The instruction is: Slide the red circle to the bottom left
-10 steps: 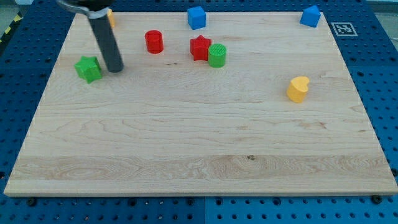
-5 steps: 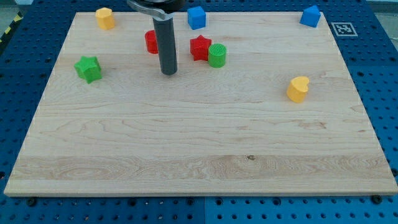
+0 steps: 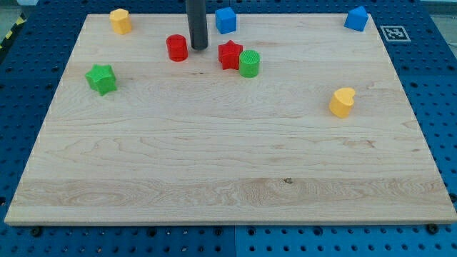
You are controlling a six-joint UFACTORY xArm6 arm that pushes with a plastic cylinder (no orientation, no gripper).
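The red circle (image 3: 177, 48) stands on the wooden board (image 3: 214, 157) near the view's top, left of centre. My tip (image 3: 199, 47) is just to the right of it, a small gap apart, between it and the red star (image 3: 229, 55). The rod rises straight up out of the view's top.
A green circle (image 3: 249, 63) touches the red star's right side. A green star (image 3: 101, 78) is at the left. A yellow block (image 3: 121, 21) is at the top left. A blue cube (image 3: 226, 20) and another blue block (image 3: 356, 18) are at the top. A yellow heart (image 3: 343, 102) is at the right.
My tip has moved from beside the green star rightward and then up to the right side of the red circle. No block has moved.
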